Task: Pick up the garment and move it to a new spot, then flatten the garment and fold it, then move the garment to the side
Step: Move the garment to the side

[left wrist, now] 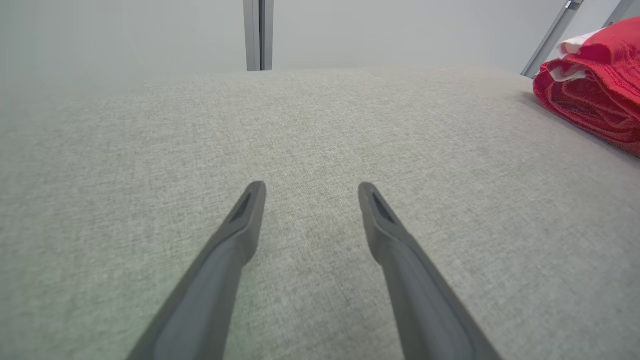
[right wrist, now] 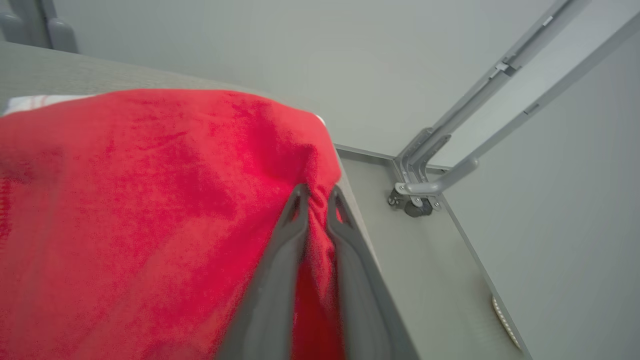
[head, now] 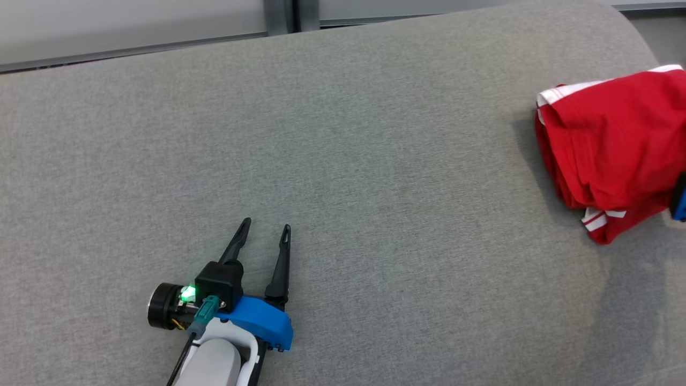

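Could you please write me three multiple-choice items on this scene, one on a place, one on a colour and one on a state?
1. Where does the garment lie on the grey surface in the head view? A. far right B. centre C. lower left
2. What colour is the garment's trim? A. yellow B. white C. black
3. How does the left pincer stand? A. shut on the garment B. shut, empty C. open, empty
1 A: it lies by the right edge. 2 B: white stripes edge the red cloth. 3 C: its fingers stand apart over the grey surface.
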